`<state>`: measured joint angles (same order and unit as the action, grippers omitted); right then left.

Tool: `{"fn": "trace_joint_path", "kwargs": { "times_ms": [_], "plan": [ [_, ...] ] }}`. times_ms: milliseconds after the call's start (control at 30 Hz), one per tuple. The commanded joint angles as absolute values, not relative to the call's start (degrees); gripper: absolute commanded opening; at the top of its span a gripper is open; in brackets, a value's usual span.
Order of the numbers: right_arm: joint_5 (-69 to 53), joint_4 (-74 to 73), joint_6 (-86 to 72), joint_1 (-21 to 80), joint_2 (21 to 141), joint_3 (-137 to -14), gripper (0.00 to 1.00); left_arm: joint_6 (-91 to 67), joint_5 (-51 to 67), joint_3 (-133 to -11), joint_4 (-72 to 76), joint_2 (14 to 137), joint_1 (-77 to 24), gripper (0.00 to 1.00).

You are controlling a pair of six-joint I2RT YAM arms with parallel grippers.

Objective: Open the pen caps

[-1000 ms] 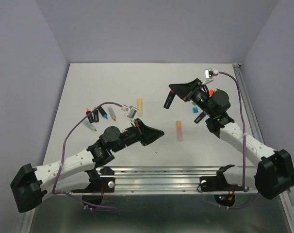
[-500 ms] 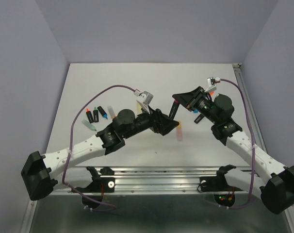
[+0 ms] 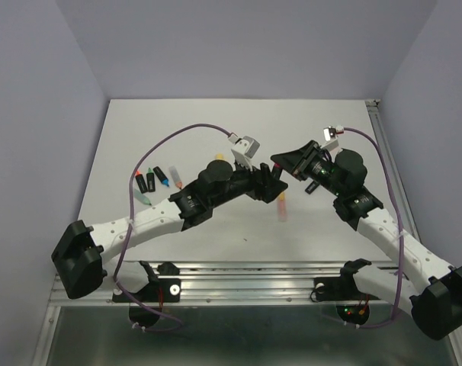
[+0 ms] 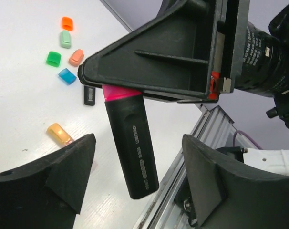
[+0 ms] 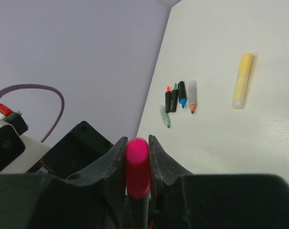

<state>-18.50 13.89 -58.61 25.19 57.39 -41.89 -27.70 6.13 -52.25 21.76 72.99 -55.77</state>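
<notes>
White table top (image 3: 139, 137), matt, evenly lit; plain lavender walls (image 3: 239, 46) at left, far and right; aluminium rail (image 3: 246, 268) along near edge; dark surface (image 3: 239, 343) nearer still, possibly floor.

I see a pink cap (image 5: 137, 164) pinched between the fingers of the right pincer (image 5: 137, 143), low in the centre of that wrist view. In the left wrist view only a pink band of it shows, seated on a black pen body (image 4: 132, 152) that slants down toward the lower middle. Five loose caps lie in the upper left on the white desk (image 4: 20, 95): orange cap (image 4: 67, 23), mint cap (image 4: 65, 39), green cap (image 4: 53, 58), salmon cap (image 4: 76, 57) and blue cap (image 4: 67, 76). They are near each other but not touching.
</notes>
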Motion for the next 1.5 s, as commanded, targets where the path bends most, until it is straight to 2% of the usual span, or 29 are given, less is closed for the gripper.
{"fn": "trace_joint_path", "kwargs": {
  "times_ms": [0,167,267,400,433,500,533,633,767,800,900,1133,1233,1333,1433,1467],
  "plan": [
    [-19.86,14.15,-59.94,25.49,56.60,-40.78,0.01,-25.14,5.01,-56.69,21.89,74.09,-55.81,0.81],
    [-18.73,13.45,-60.12,25.49,57.13,-40.95,0.01,-25.66,5.10,-57.39,21.53,75.58,-56.07,0.80],
    [-17.14,12.74,-60.03,25.49,57.66,-41.66,0.01,-24.96,4.66,-57.57,20.92,76.11,-56.42,0.75],
    [-16.96,12.83,-60.56,25.49,57.92,-41.66,0.01,-24.44,3.43,-57.66,20.13,76.38,-56.78,0.53],
    [-17.05,12.83,-60.64,25.49,57.92,-41.57,0.01,-24.35,3.25,-57.66,20.04,76.38,-56.78,0.37],
    [-17.58,12.75,-60.64,25.40,58.01,-41.22,0.01,-23.73,3.25,-57.66,19.95,76.38,-56.86,0.15],
    [-17.67,12.40,-60.38,25.49,58.09,-41.13,0.01,-23.56,2.99,-57.83,19.60,76.38,-56.95,0.00],
    [-17.40,11.26,-59.77,25.49,57.75,-41.22,0.01,-23.12,3.07,-57.31,19.95,75.77,-57.04,0.00],
    [-16.79,9.85,-58.19,25.58,56.60,-41.57,0.11,-24.25,3.43,-53.63,22.41,73.83,-57.04,0.00],
    [-16.87,9.50,-57.84,25.49,56.43,-41.66,0.23,-24.43,3.25,-53.00,23.20,73.39,-57.04,0.00],
    [-16.79,8.79,-56.34,25.49,55.46,-42.10,0.39,-24.96,3.43,-51.42,23.90,71.99,-57.04,0.00],
    [-13.98,6.77,-54.14,25.40,54.41,-42.98,0.48,-25.84,4.04,-49.75,24.08,71.10,-57.04,0.00],
    [-14.58,5.98,-53.09,25.49,55.37,-43.68,0.44,-26.10,4.22,-49.66,23.99,71.54,-57.04,0.00],
    [-16.34,5.98,-52.91,25.49,56.25,-44.29,0.32,-26.28,3.61,-50.18,23.03,72.33,-57.04,0.00],
    [-15.12,3.26,-51.60,25.49,57.04,-45.44,0.12,-26.72,1.59,-51.15,20.31,73.30,-57.04,0.00],
    [-14.42,0.55,-50.72,25.49,57.30,-46.48,0.01,-27.15,0.89,-51.76,19.61,73.65,-57.04,0.00]
  ]
}}
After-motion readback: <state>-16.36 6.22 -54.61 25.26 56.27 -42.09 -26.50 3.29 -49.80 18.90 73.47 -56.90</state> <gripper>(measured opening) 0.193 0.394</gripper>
